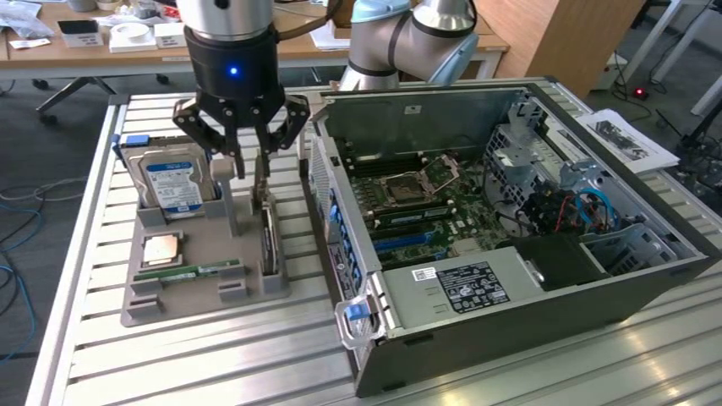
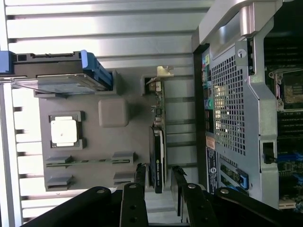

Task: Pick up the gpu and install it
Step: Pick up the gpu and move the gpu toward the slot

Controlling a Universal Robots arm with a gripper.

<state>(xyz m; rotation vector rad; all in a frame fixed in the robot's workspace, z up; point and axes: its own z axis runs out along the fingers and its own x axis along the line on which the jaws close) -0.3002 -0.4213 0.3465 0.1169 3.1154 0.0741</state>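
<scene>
Your hand (image 1: 246, 173) hangs low over the grey parts tray (image 1: 169, 309) on the slatted metal worktop (image 1: 169, 364), at the exterior view's left of the open computer case (image 1: 485, 296).

- Hand: jaws part-way open and holding nothing. In the wrist view the hand (image 2: 158, 172) has one dark finger on each side of the gpu (image 2: 157, 156), with a thin gap showing on both sides. No contact that you can confirm.
- The gpu (image 1: 269, 237): standing on its long edge in the tray slot nearest the case. It is upright, with its dark face side-on and the green board running along the slot. The silver bracket (image 2: 161, 75) is at the end farthest from the fingers. The card sits in its holder, not lifted and not yet in the case.
- Other items in the tray (image 2: 94, 142):
  - The hard drive with the blue label (image 1: 175, 182) stands upright at the far end, well apart from the hand. The wrist view shows it edge-on (image 2: 61, 80).
  - The square processor chip (image 1: 161, 247) lies flat in its pocket (image 2: 64, 131).
  - The narrow green RAM stick (image 1: 186, 273) lies in its groove near the front (image 2: 85, 161).
- Case: the side panel is off and the motherboard (image 1: 418, 194) is exposed. The perforated rear wall (image 2: 232, 109) faces the tray, just beside the gpu slot.
- The worktop slats (image 2: 94, 38) run past the tray.
</scene>
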